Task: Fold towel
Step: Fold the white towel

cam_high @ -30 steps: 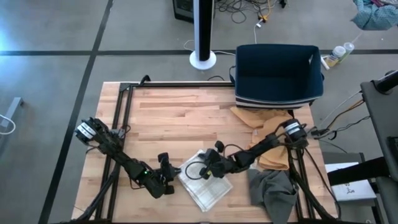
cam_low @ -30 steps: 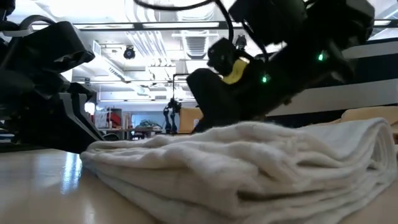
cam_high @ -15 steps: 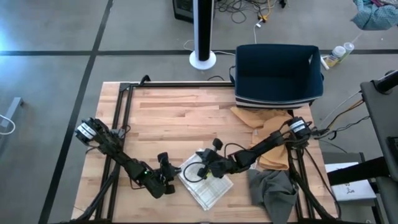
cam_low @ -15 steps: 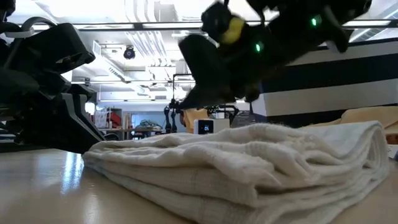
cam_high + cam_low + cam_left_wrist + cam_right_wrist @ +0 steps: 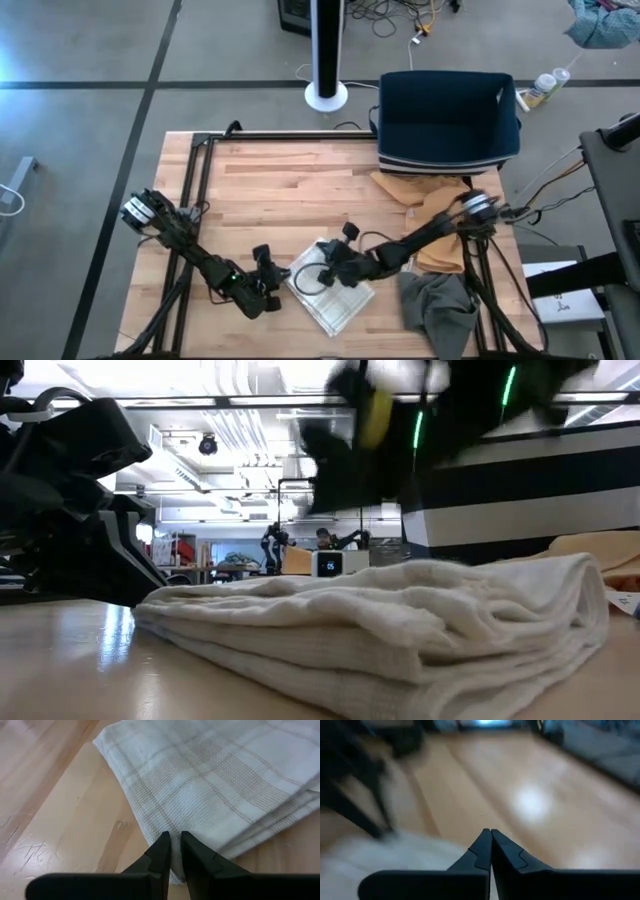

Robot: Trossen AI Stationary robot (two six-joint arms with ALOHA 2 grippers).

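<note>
White folded towel (image 5: 334, 295), one, two end effectors beside it

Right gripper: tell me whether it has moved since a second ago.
Yes. In the low view the right gripper has risen off the folded towel toward the ceiling lights; jaws shut, holding nothing. The left gripper waits at the towel's edge.
</note>
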